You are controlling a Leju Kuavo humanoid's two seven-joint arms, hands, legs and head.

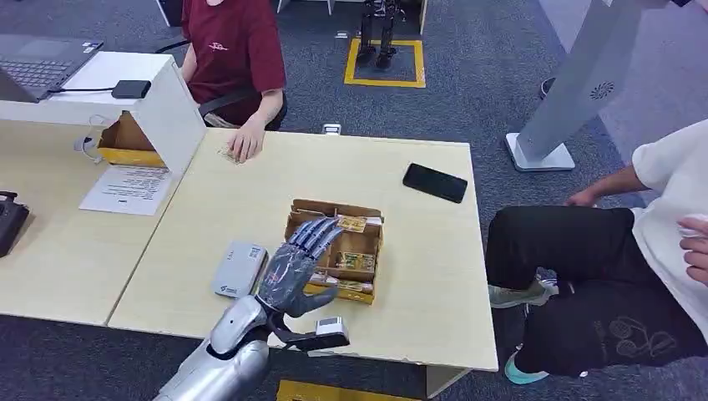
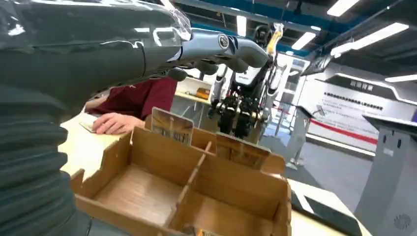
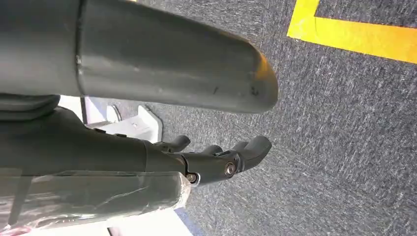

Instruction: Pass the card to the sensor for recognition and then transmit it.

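Head view shows no writing sharp enough to read; the printed sheet (image 1: 128,190) near the tabletop's left edge and the grey sensor (image 1: 239,269) by the near edge carry marks too small to make out. The cards (image 1: 351,224) are yellowish with a printed pattern, standing in a divided cardboard box (image 1: 367,251) near the middle of the tabletop. The left hand (image 1: 294,267) hovers over the box's left side, fingers spread, holding nothing, well above the tabletop. The right hand (image 3: 216,160) hangs over carpet, fingers loosely apart and empty.

Silver arm (image 1: 227,351) — dark grey-blue hand (image 1: 292,271)
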